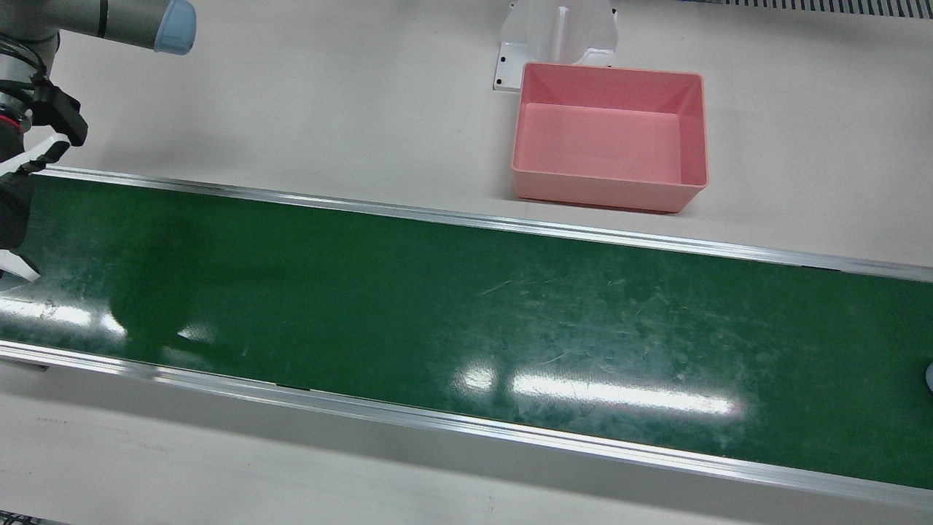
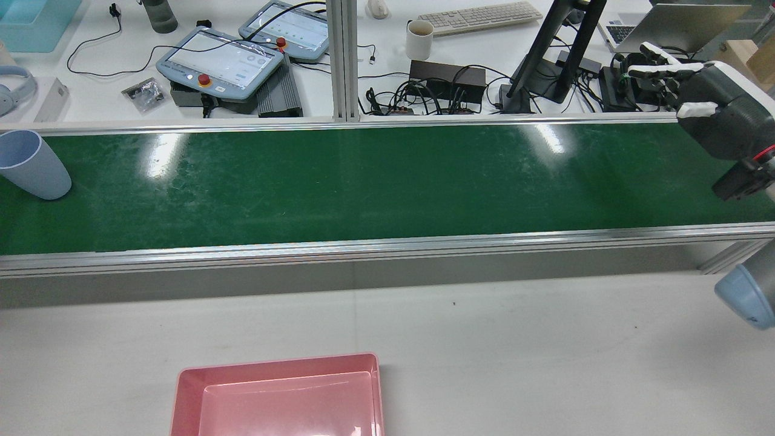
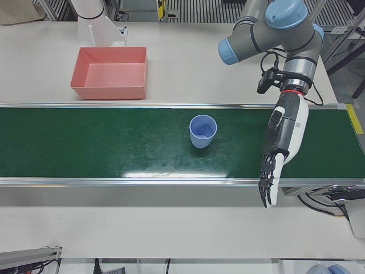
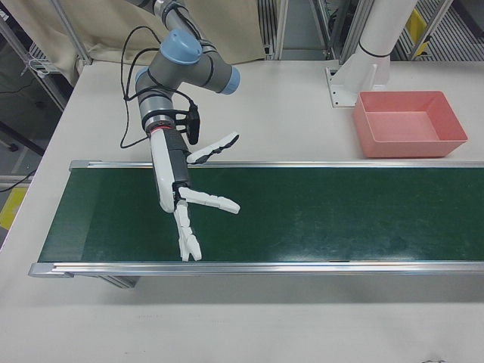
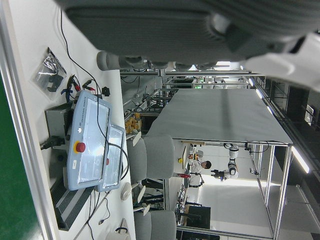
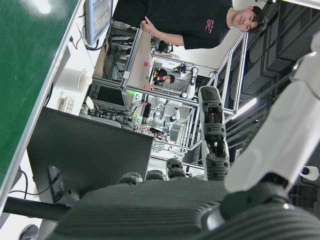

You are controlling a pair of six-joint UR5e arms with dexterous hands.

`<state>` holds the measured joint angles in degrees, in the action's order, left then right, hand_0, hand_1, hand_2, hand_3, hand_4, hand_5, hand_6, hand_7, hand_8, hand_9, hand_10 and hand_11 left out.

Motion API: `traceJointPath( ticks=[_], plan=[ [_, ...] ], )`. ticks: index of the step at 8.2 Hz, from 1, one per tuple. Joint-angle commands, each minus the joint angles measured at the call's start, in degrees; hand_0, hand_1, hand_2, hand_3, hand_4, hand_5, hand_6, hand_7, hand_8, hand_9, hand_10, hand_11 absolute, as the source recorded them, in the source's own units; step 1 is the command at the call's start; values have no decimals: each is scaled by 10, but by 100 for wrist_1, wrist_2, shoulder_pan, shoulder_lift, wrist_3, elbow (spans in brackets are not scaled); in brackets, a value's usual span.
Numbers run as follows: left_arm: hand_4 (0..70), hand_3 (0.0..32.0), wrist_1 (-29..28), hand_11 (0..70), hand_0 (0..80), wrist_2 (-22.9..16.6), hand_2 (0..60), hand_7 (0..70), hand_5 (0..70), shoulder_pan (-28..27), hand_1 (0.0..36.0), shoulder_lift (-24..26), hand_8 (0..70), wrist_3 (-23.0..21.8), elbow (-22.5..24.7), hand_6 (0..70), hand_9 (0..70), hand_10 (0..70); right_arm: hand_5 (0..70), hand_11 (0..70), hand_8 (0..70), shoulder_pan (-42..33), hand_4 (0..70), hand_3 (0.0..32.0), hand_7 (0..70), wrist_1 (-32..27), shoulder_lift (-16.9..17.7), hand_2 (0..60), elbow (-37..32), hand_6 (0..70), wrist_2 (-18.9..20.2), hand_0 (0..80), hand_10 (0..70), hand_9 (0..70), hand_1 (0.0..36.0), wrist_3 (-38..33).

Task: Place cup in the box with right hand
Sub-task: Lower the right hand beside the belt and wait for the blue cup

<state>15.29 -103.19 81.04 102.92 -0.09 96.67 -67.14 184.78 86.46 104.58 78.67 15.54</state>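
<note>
Standing upright on the green conveyor belt [image 3: 114, 142], the pale blue cup [image 3: 203, 131] has its open mouth facing up and its long axis vertical, tapering toward the base; in the rear view the same cup [image 2: 31, 164] sits at the far left end of the belt and looks tilted only by the camera's angle. It is well apart from the pink box [image 3: 110, 72], which rests empty on the white table [image 3: 188, 74] beyond the belt's far rail, near a white arm pedestal [image 3: 97, 25]. The right hand [image 4: 189, 198] hangs over the other end of the belt with its white fingers [image 4: 213, 201] spread wide and holding nothing; the rear view shows that hand [image 2: 708, 100] at the right edge, raised above the belt. The left hand [image 3: 282, 148] points nearly level across the belt's near rail, to the side of the cup and not touching it, fingers straight and apart, also empty. The belt is scuffed and glossy with reflections of ceiling lights, framed by aluminium rails [image 1: 466, 219]. Beyond it, a desk carries two teach pendants [image 2: 221, 57], a keyboard [image 2: 478, 17], a white mug [image 2: 419, 39], tangled cables and a monitor stand [image 2: 545, 54]. A person in a black shirt [image 6: 200, 22] shows in the right hand view.
</note>
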Motion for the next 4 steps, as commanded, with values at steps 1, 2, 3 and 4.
traceJointPath(
  ticks=[1, 2, 3, 4],
  plan=[
    [0, 0, 0, 0, 0, -8, 0, 0, 0, 0, 0, 0, 0, 0, 1, 0, 0, 0, 11, 12, 0, 279, 364, 0, 106, -3, -15, 0, 1, 26, -386, 485, 2, 7, 54, 2],
    [0, 0, 0, 0, 0, 1, 0, 0, 0, 0, 0, 0, 0, 0, 1, 0, 0, 0, 19, 11, 0, 367, 283, 0, 73, 58, -128, 0, 53, 15, -579, 500, 0, 0, 73, -7],
    [0, 0, 0, 0, 0, 1, 0, 0, 0, 0, 0, 0, 0, 0, 1, 0, 0, 0, 20, 12, 0, 394, 257, 0, 74, 137, -129, 0, 97, 10, -772, 500, 0, 0, 71, -25],
    [0, 0, 0, 0, 0, -8, 0, 0, 0, 0, 0, 0, 0, 0, 1, 0, 0, 0, 20, 7, 0, 386, 254, 6, 86, 477, -129, 0, 115, 10, -818, 501, 0, 3, 80, -112]
  ],
)
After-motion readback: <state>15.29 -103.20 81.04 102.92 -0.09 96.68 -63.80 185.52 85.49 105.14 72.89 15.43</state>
